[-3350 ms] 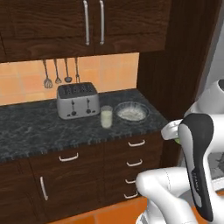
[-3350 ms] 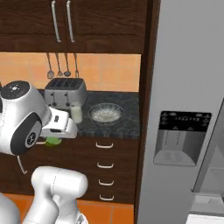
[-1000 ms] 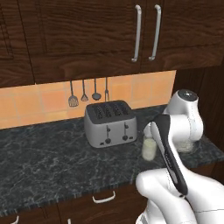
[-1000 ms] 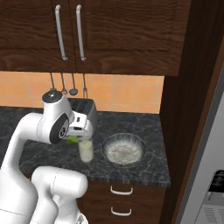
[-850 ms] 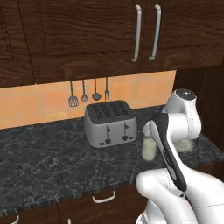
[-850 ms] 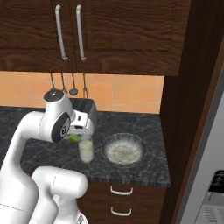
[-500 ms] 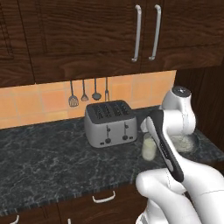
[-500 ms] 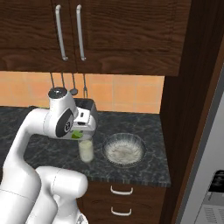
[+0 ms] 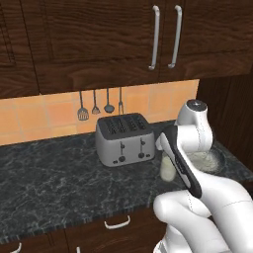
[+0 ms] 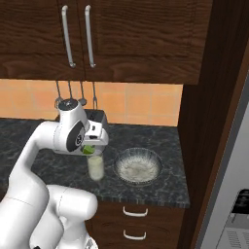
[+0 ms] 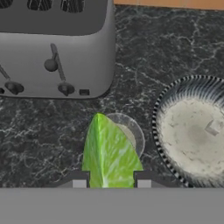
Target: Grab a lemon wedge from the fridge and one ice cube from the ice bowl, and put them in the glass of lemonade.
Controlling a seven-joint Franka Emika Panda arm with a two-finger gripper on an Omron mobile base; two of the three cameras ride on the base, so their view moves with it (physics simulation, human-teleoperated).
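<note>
While the jaws [image 11: 108, 183] are held well apart by the lemon wedge [image 11: 109, 153], the thing to get right is where that wedge hangs before it is let go. From the hand view its pointed tip lies across the left part of the rim of the glass of lemonade [image 11: 130, 133], so the wedge looks a little off to one side of the mouth rather than square over it. I would nudge the hand toward the middle of the glass and come down close to the liquid before parting the fingers, since a light wedge dropped from high could glance off the rim onto the dark countertop [image 11: 48, 127].

From the right base view the gripper [image 10: 90, 149] sits directly above the glass [image 10: 95, 168], wedge showing green beneath it. Just beside the glass on the far side stands the ice bowl [image 11: 192, 131], with a pale cube resting in it; that is for later. Behind the glass, the toaster [image 11: 52, 48] is close, so any sideways correction should stay small.
</note>
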